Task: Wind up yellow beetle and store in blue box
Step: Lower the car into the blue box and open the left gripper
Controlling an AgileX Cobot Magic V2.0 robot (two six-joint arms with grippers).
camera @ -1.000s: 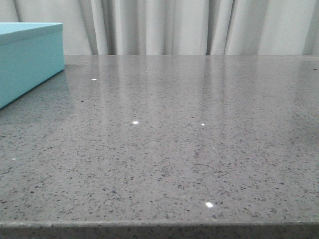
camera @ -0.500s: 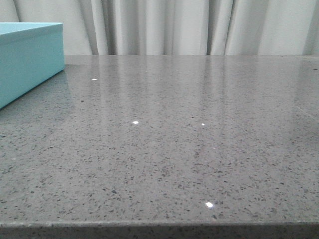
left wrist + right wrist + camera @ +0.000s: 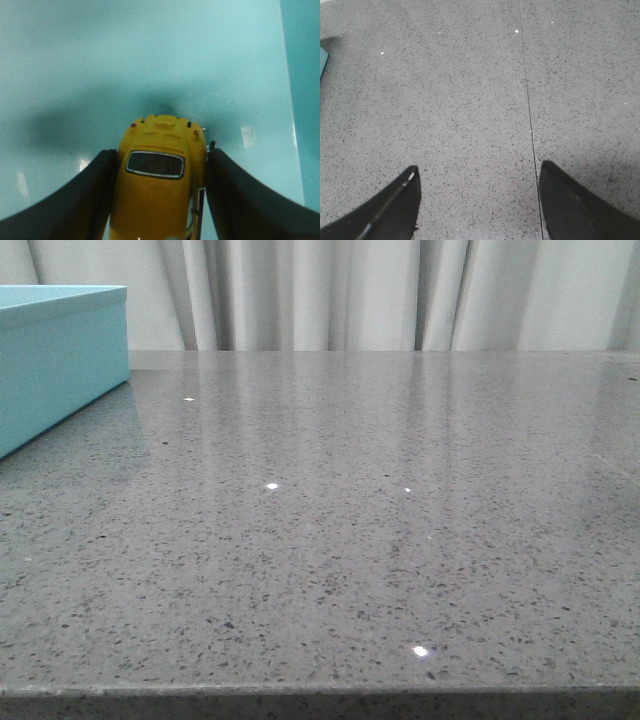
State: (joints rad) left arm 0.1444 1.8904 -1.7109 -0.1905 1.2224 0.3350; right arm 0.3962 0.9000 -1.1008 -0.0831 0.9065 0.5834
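Note:
In the left wrist view my left gripper is shut on the yellow beetle, its two black fingers pressed against the car's sides. The car's rear window faces the camera and its end points down at the turquoise floor of the blue box; a dark shadow lies under it. I cannot tell whether the car touches the floor. The blue box also shows at the far left of the front view; neither arm appears there. My right gripper is open and empty above the bare grey table.
The grey speckled table fills the front view, with white curtains behind it. In the right wrist view a thin dark seam runs across the table, and a corner of the blue box shows at the edge.

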